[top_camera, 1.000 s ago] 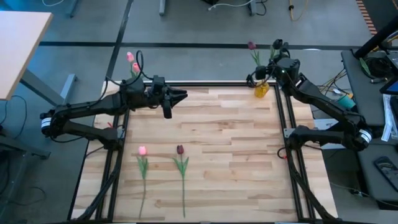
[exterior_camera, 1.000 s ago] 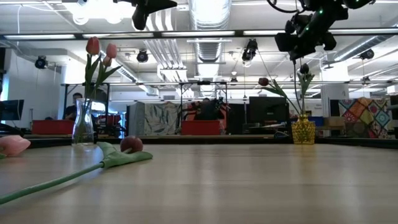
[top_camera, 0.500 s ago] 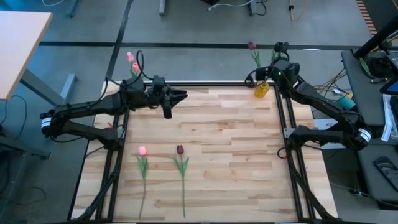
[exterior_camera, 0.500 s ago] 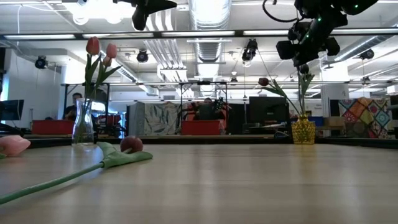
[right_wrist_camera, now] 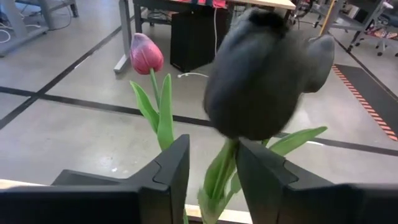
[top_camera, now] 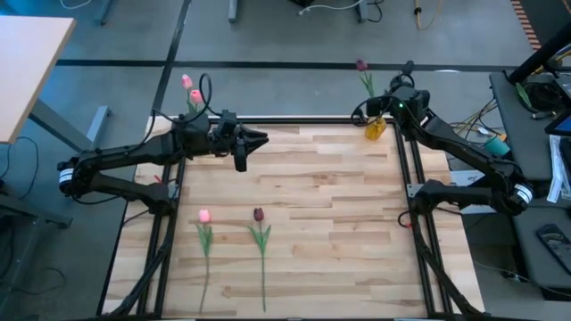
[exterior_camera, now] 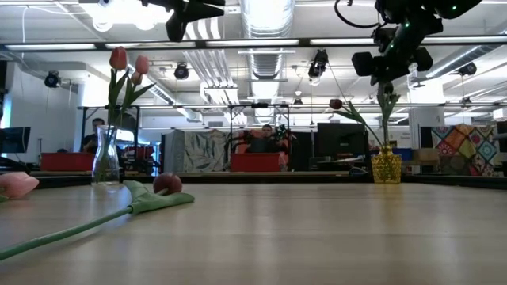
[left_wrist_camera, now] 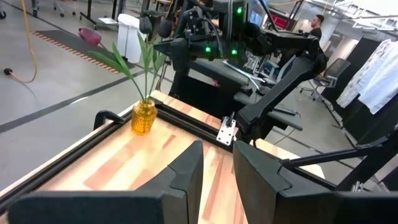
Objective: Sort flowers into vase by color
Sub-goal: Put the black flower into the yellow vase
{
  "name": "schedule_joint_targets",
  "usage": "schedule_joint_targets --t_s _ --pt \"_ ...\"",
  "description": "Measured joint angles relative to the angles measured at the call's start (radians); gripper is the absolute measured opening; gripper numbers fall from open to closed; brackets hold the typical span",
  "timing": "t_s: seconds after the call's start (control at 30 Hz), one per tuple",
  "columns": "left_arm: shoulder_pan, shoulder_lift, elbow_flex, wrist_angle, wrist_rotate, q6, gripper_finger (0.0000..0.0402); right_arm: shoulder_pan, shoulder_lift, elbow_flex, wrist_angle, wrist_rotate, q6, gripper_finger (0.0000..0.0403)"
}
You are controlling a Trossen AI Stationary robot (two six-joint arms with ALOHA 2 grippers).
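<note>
Since a second ago the right gripper has shifted slightly farther out past the table's far right corner, above the yellow vase, and its fingers have come apart. The right wrist view shows them spread with a gap, the green stem of a dark maroon tulip rising in that gap; whether the fingers touch the stem cannot be told. That tulip's head sits just beyond the fingertips, very close to the camera. Beside it stands another maroon tulip, farther off, leaning out over the floor. Both stems go down into the yellow vase at the table's far right corner.

Above the far left part of the wooden table hangs the left gripper, its fingers partly apart with nothing between them. Near it, at the far left corner, two pink tulips stand in a clear glass vase. On the near left of the tabletop lie a pink tulip and, just beside it but apart, a maroon tulip, stems pointing toward the near edge.
</note>
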Motion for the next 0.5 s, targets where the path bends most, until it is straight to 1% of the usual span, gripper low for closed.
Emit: schedule_joint_targets --t_s 0.1,0.2,0.33,0.5 --pt "0.0 0.0 0.001 -0.005 0.0 0.0 0.0074 0.0 0.0 0.0 -0.002 -0.001 0.0 0.013" --pt "0.0 -0.001 0.001 -0.005 0.0 0.0 0.0074 0.002 0.0 0.0 -0.016 -0.003 0.005 0.0131" --pt "0.0 -0.012 0.001 -0.009 0.001 0.0 0.0074 0.007 0.001 0.034 -0.11 -0.02 0.049 0.0131" --pt "0.0 -0.026 0.001 -0.025 -0.001 0.013 0.0074 0.007 0.001 0.105 -0.272 -0.071 0.124 0.0152"
